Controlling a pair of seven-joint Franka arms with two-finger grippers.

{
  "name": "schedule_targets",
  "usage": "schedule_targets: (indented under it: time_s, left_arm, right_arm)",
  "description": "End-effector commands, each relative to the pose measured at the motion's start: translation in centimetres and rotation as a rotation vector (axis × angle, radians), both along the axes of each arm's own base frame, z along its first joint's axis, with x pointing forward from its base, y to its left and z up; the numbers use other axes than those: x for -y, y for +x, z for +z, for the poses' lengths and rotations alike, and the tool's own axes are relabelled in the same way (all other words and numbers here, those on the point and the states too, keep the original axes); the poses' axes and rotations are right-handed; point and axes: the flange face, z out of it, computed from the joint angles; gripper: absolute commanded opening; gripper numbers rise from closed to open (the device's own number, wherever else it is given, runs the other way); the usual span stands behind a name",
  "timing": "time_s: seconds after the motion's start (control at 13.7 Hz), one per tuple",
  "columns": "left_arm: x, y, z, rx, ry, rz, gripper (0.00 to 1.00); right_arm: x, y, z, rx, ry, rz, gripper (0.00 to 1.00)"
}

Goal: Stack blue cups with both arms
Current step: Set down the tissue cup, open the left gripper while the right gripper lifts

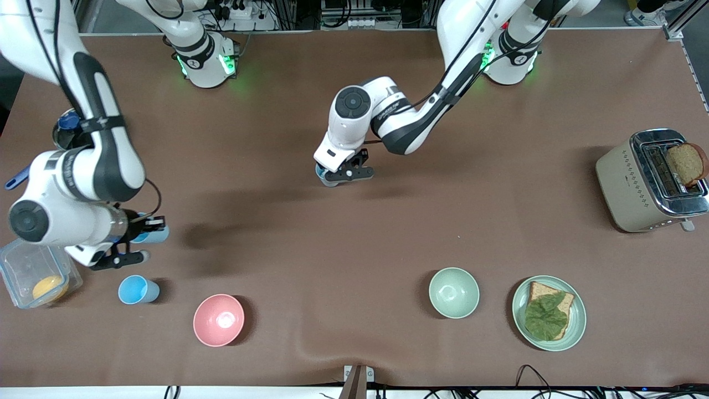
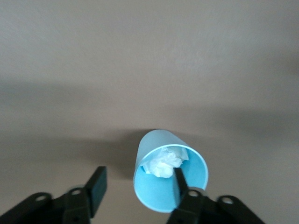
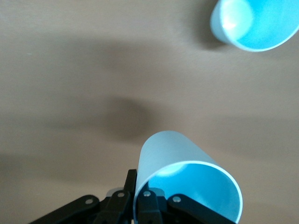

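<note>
Front view: the left arm bends down mid-table, its left gripper [image 1: 344, 173] spread wide, one finger [image 2: 180, 183] inside an upright cup [image 2: 169, 170] on the table. Toward the right arm's end, the right gripper [image 1: 145, 228] grasps a raised cup [image 3: 187, 179] above another cup [image 1: 137, 290].

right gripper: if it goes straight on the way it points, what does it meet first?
Probably bare table. The right gripper is shut on a blue cup and points down at bare brown surface; the standing cup lies off to one side. Height unclear.
</note>
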Motion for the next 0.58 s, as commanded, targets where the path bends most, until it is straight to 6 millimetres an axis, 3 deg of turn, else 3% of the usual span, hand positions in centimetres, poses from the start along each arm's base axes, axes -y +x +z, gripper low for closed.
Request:
schedule_targets:
  time_s: [0.0,0.15,0.29,0.51]
  left_arm:
    - [-4.1,2.4,10.1,0.091,0.037,0.06,1.0]
    - [-8.0,4.0,16.0,0.135,0.058,0.058,1.0]
    - [-13.1,5.8,20.7,0.162,0.105,0.003,1.0]
    - [-21.2,8.0,25.2,0.148,0.187,-0.031,1.0]
  right_arm:
    - [-4.2,-2.1,2.1,-0.017,-0.049,-0.062,0.0]
    - [-9.0,-3.3,3.4,-0.026,-0.079,-0.12,0.0]
    - [-15.3,-5.1,4.7,-0.019,-0.126,-0.205,0.0]
    - [-27.5,-9.9,4.5,-0.01,-0.161,-0.268,0.0]
